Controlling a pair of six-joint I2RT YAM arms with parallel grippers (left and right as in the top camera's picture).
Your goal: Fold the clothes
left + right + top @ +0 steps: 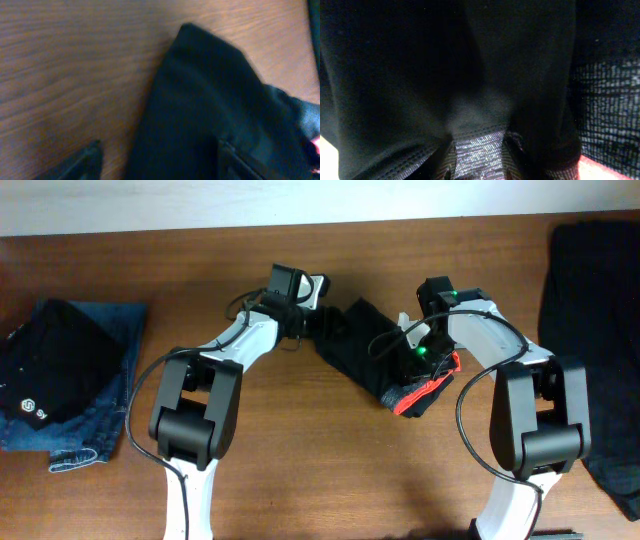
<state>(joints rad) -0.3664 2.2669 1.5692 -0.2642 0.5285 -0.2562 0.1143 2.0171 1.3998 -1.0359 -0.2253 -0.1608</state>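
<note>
Black trousers [360, 340] lie bunched at table [300, 470] centre, btwn the 2 arms, red-orange waistband [425, 392] on the near-right end. L gripper [322, 323] sits low at the trousers' far-left edge, jaws spread wide w/ nothing pinched; 1 finger over bare wood, the other over cloth. R gripper [425, 358] is down on the waistband end. Its wrist cam is filled w/ dark fabric, but its jaws are part open, not clamped on the trousers. Blue jeans [100, 410] w/ 1 black garment [50, 370] on top sit far left; more black cloth [590, 300] far right.
</note>
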